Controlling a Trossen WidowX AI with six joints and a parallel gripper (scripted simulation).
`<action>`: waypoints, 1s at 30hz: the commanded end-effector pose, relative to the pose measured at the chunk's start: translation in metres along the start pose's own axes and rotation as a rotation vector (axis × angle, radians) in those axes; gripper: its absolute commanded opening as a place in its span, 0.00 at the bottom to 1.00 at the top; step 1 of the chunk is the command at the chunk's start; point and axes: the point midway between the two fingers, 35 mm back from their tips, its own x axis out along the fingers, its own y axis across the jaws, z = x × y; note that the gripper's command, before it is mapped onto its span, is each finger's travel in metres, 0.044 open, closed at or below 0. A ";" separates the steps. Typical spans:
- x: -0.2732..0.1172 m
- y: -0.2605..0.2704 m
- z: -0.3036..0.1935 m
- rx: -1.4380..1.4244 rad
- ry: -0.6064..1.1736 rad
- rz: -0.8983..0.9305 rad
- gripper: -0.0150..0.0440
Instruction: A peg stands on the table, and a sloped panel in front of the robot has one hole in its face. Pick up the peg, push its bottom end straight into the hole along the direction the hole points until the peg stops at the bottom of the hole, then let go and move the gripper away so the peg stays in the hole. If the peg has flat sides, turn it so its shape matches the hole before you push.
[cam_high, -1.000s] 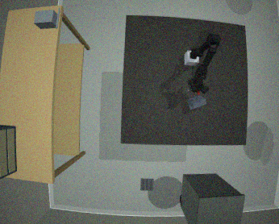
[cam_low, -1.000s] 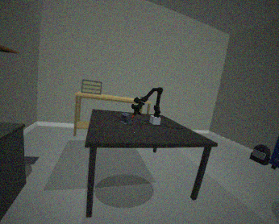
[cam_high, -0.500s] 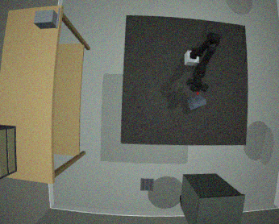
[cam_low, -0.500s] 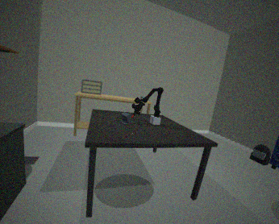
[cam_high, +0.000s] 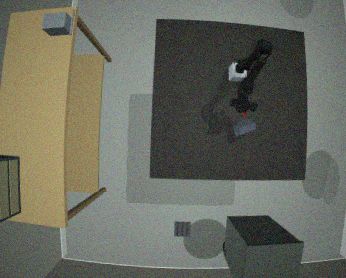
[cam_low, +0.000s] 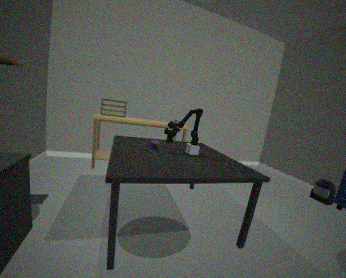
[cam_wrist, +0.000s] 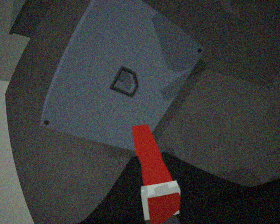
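- gripper (cam_wrist: 161, 222) is clamped on the red peg (cam_wrist: 151, 166); in the wrist view its own fingers are lost in the dark lower edge, so the grip shows only by the peg jutting out from there.
- peg carries a pale band (cam_wrist: 160, 192) near the held end, and its free end reaches up and slightly left from the claw.
- peg's tip lies over the lower edge of the grey sloped panel (cam_wrist: 81, 91) in the wrist view, below and a little right of the hole (cam_wrist: 124, 82); tip and hole are apart, with bare panel face between them.
- hole is a small dark-rimmed opening with flat sides and one clipped corner, near the middle of the panel's face.
- panel sits turned at an angle in the wrist view, with small dots at its corners.
- from the top view, the arm (cam_high: 250, 75) stretches across the dark table (cam_high: 190, 150), and a speck of red peg (cam_high: 244, 114) shows just off the claw's end, right beside the grey panel (cam_high: 244, 128).
- exterior view shows the arm (cam_low: 192, 122) bent low over the far part of the table (cam_low: 150, 165); peg is too small there to make out.
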 end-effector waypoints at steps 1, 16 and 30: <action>-0.002 -0.002 -0.001 -0.036 -0.006 0.013 0.25; -0.008 -0.008 -0.001 -0.180 -0.054 0.045 0.25; -0.015 -0.013 0.000 -0.317 -0.104 0.067 0.25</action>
